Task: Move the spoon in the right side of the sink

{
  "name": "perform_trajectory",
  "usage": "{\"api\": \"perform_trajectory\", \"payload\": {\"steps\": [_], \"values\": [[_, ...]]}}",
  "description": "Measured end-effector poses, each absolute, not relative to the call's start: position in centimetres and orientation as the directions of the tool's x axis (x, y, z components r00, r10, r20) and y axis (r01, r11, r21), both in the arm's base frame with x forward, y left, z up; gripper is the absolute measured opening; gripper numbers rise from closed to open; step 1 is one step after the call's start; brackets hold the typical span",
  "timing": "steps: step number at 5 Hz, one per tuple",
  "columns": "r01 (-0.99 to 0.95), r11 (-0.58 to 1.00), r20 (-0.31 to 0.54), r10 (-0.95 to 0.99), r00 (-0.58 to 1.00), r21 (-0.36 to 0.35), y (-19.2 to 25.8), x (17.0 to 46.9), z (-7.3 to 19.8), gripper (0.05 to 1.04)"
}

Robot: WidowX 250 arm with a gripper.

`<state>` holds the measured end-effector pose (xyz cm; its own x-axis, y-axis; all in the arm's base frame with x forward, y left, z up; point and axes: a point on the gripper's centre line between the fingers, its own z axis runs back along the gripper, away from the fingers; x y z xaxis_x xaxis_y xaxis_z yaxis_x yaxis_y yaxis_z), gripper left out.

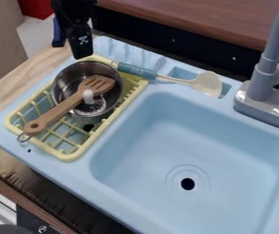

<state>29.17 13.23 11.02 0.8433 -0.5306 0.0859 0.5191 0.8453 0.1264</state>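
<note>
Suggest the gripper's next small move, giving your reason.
Probably shift the gripper over the teal grip of the spoon: the spoon lies along the sink edge, outside the basin, while the gripper hangs near the metal pot.

one spoon [206, 84], one spatula [61, 109], one pot [66, 78]

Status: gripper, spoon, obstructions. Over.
Black gripper at upper left, no load visible. Teal-gripped cream spoon behind light-blue sink basin, not in it. Nothing seen atop spoon's bowl; grey faucet stands to its right.
</note>
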Motion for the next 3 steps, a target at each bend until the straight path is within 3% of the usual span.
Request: {"api": "perform_trajectory", "payload": {"steps": [3], "values": [[0.589, 0.801, 0.048, -0.596, 0.802, 0.108, 11.7, 31.2, 10.4, 0.998]]}}
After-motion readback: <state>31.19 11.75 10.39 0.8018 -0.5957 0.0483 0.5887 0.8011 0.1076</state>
